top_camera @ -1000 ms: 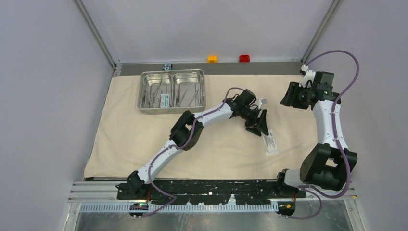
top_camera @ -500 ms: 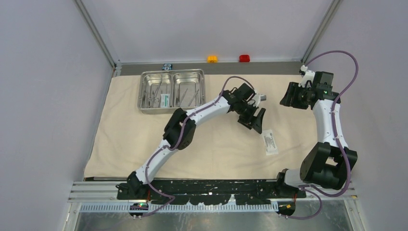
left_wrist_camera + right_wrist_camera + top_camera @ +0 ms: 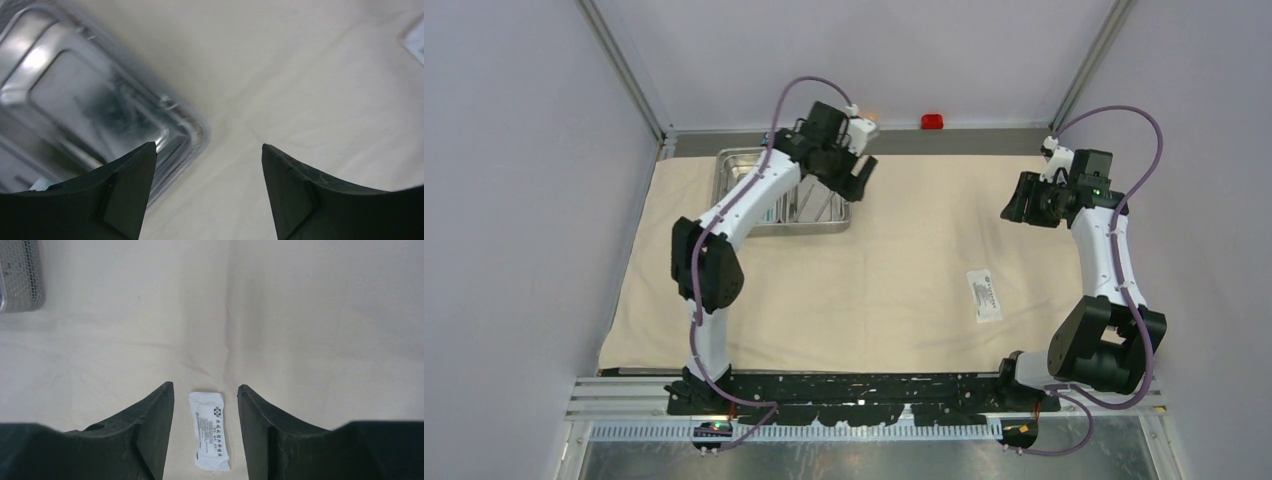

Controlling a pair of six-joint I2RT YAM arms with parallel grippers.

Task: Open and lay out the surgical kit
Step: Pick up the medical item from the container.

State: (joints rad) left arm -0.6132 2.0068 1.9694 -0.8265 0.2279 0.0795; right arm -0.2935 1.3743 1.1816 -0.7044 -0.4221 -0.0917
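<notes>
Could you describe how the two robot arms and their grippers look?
Both the left arm and the right arm have white shells, black joints and a purple cable looping alongside. The left gripper and the right gripper each have two matte black, wedge-shaped fingers.

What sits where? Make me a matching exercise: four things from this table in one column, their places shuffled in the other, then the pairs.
1 steel tray
2 white packet
3 red button
4 left pincer

A beyond the cloth's far edge
B open, by the tray's right edge
C on the cloth, right of centre
D on the cloth, far left

Pairs: 1-D, 2-C, 3-A, 4-B
</notes>
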